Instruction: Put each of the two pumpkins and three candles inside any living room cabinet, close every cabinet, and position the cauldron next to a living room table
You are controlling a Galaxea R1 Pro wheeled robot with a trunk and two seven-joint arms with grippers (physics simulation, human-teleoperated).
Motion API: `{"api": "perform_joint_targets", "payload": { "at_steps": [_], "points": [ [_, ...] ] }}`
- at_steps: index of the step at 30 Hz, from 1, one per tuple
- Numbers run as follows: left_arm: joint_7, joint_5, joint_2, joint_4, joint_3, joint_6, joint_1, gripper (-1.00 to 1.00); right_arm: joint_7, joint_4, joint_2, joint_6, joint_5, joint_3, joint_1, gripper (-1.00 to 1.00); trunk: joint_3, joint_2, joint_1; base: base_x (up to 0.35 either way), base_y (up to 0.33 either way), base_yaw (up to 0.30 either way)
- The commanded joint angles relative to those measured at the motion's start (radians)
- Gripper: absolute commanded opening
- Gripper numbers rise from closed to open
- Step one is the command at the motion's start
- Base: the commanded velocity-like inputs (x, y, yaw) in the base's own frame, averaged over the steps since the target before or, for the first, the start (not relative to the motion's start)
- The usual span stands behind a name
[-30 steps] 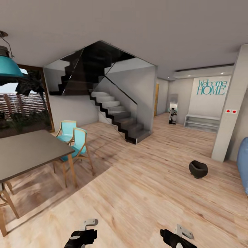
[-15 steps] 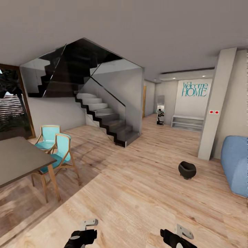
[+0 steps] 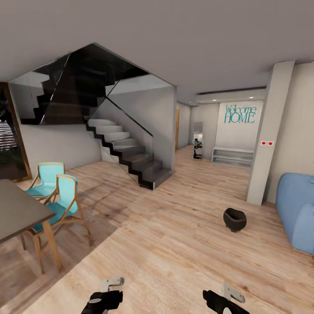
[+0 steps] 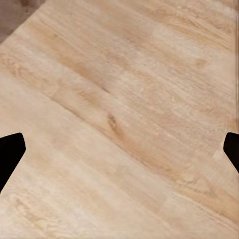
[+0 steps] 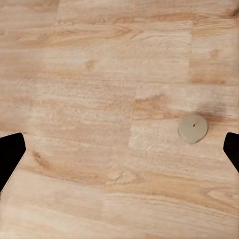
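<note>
Still searching — small round black cauldron (image 3: 234, 219) on light plank floor (image 3: 174, 244), beige stubby candle (image 5: 192, 128) under right pincer (image 5: 119, 149); both pincers spread, empty — next: keep turning right, move forward.

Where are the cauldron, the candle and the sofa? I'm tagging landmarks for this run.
cauldron (image 3: 234, 219): head view, on its dark round side.
candle (image 5: 192, 128): right wrist view, on its flat top.
sofa (image 3: 299, 210): head view, on its blue end.

"Welcome HOME" (image 3: 239, 114) in teal lettering, two lines, script above capitals, on the pale far wall (image 3: 235, 135) above a low white shelf unit (image 3: 232, 156), well ahead of the right gripper (image 3: 224, 301) and slightly to its right.
</note>
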Motion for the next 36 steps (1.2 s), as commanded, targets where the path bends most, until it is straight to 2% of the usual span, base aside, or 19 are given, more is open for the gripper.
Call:
{"api": "perform_joint_targets", "payload": {
  "at_steps": [1,9,18,36],
  "points": [
    [0.010,0.009,0.001,-0.002,-0.007,0.004,-0.001,1.00,-0.008,-0.002,-0.001,0.003,-0.008,0.004,-0.001,1.00,0.000,-0.001,0.001,0.328,0.000,-0.186],
    [0.010,0.009,0.001,-0.002,-0.007,0.003,-0.001,1.00,-0.008,-0.002,-0.001,0.004,-0.008,0.004,-0.001,1.00,0.009,-0.001,0.001,0.329,0.000,-0.197],
    [0.011,0.009,0.001,-0.002,-0.007,0.002,-0.001,1.00,-0.008,-0.002,-0.001,0.004,-0.008,0.004,-0.001,1.00,0.011,-0.001,0.001,0.323,-0.022,-0.051],
    [0.012,0.009,0.001,-0.002,-0.008,0.002,-0.001,1.00,-0.009,-0.002,-0.001,0.003,-0.009,0.004,-0.001,1.00,0.028,-0.001,0.001,0.251,-0.208,-0.168]
  ]
}}
